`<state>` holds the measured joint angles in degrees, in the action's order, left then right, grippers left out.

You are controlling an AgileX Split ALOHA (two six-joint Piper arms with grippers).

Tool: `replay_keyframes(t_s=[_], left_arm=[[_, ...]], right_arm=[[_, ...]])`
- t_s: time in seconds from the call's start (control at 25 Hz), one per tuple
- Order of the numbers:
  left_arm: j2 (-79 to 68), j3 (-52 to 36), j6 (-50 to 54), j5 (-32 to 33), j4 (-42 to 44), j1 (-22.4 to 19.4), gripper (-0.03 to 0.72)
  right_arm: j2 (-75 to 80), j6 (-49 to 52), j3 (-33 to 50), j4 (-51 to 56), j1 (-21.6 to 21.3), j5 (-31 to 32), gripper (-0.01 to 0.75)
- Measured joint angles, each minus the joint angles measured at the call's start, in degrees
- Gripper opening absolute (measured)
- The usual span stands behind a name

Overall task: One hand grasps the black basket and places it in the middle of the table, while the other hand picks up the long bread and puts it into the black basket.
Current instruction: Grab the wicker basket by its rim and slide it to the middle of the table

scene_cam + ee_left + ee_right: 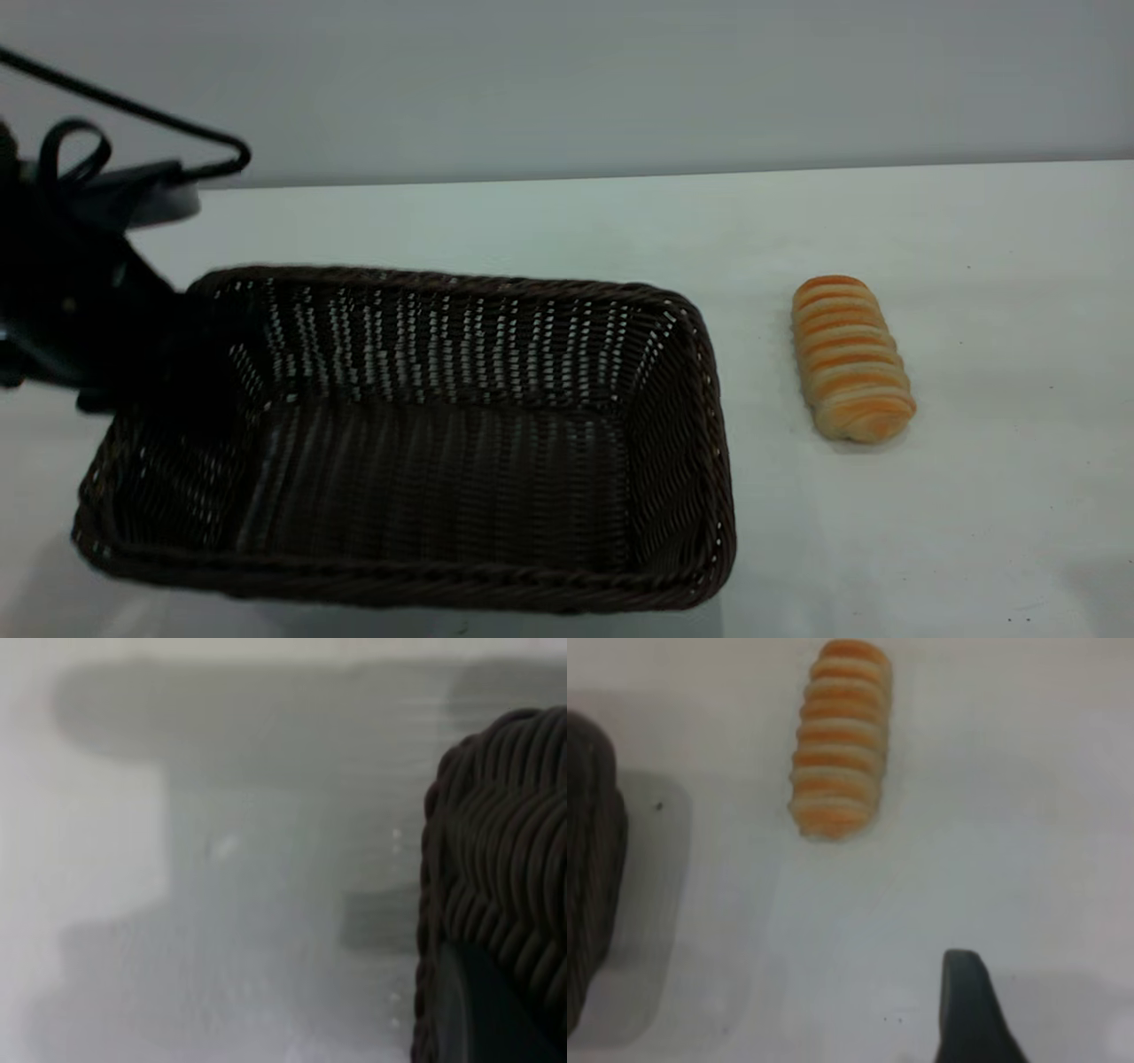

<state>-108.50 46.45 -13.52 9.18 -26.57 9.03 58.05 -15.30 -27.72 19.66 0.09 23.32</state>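
Exterior view shows the black basket point(425, 443) lying on the table point(974, 532) left of centre, its long side running left to right and its inside bare. The left gripper point(155, 354) is at the basket's left end, over the braided rim at the far-left corner; whether its fingers are clenched on the rim cannot be told, since black arm and dark wicker merge there. In the left wrist view the woven rim point(505, 859) fills one side with a dark finger point(483, 1010) against it. The long bread point(850, 359) lies on the table right of the basket, apart from it, pointing near to far. The right wrist view looks down on the bread point(840, 749) and one dark fingertip point(970, 1010) of the right gripper, well apart from it; its grip state cannot be told.
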Motion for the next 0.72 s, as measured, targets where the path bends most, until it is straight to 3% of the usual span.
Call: replay_keyframes(t_s=[0.72], left_arm=[[-8.87,3.62,1.44,1.32,-1.05,-0.06,0.136]], right_arm=[[0.00,-0.25,0.00,0.23,0.00,-0.11,0.427]])
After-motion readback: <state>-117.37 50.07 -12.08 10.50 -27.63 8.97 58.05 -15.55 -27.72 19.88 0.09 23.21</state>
